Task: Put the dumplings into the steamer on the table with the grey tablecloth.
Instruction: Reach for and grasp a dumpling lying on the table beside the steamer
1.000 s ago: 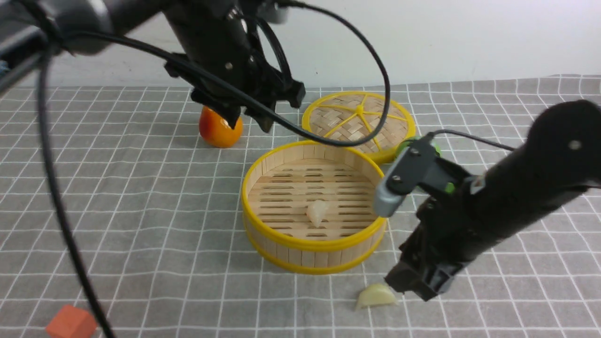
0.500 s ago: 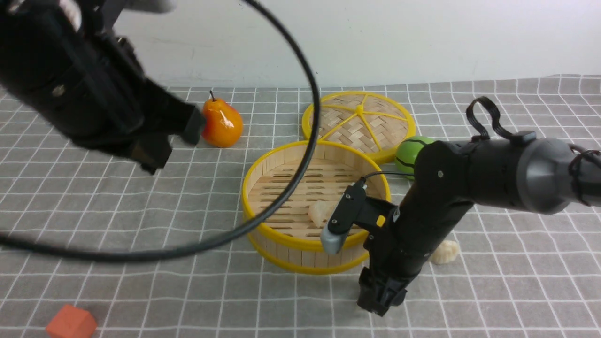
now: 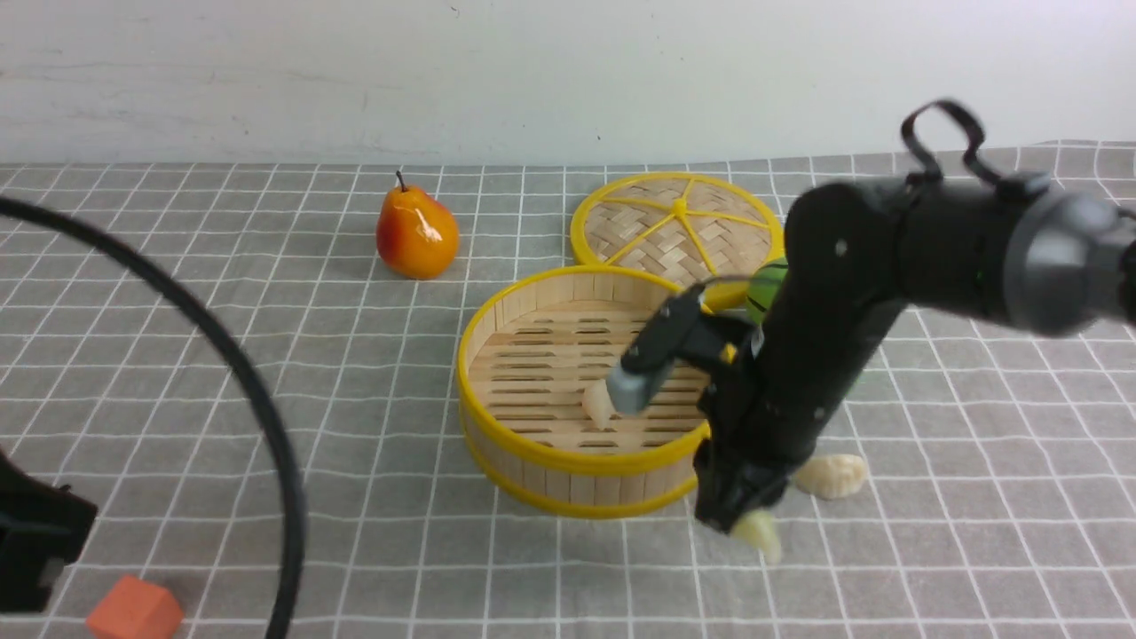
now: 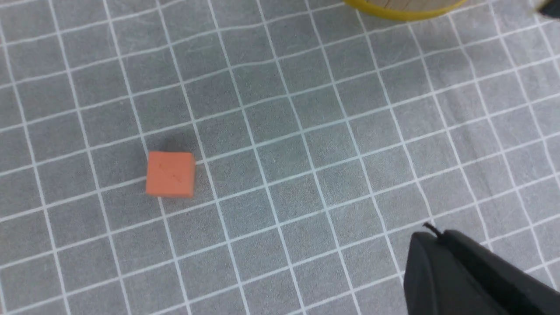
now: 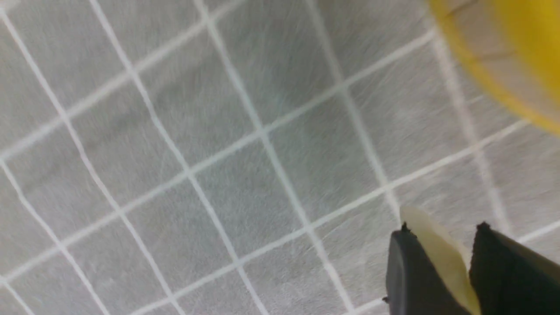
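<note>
Dumpling almost in hand: a pale crescent between the right jaws, which are closing on it, low over the grey cloth just outside the near right wall of the steamer; whether it hangs clear of the cloth cannot be told. A second dumpling lies on the slatted floor inside the steamer, and a third rests on the cloth just beside the right arm, outside the basket. The step is judged to be the pick-up of the second of three pieces, with one delivered and one waiting. The next move calls for a lift high enough to carry the piece over the yellow rim, a short travel inward over the floor, and a release away from the piece already there. The left jaws are closed and empty, drawn to the near left corner of the bench above an orange cube. The lid, a green ball and a pear stand behind the steamer.
</note>
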Robot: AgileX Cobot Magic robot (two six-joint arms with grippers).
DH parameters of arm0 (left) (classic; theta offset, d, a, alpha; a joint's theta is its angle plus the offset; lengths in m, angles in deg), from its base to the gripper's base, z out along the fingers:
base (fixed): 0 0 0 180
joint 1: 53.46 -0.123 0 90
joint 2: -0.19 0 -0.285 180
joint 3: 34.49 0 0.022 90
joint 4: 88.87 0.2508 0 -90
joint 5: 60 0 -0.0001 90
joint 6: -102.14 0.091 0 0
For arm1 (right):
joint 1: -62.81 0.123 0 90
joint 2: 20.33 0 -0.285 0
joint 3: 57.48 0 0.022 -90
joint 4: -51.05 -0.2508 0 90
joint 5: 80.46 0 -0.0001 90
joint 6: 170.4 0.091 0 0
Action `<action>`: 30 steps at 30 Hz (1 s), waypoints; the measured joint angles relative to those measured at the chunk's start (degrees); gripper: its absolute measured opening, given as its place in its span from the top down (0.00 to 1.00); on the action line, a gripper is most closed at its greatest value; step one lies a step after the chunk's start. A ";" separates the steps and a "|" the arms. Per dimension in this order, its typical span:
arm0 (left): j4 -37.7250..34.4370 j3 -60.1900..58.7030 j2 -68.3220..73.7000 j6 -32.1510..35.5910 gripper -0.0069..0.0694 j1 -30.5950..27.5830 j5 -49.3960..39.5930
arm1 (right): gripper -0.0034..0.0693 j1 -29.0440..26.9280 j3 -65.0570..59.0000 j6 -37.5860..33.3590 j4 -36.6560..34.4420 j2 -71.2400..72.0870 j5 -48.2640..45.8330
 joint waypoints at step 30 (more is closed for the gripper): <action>-1.03 -3.02 -5.31 -0.57 0.93 0.00 3.90 | 0.85 1.64 21.77 17.45 0.19 -5.00 -11.42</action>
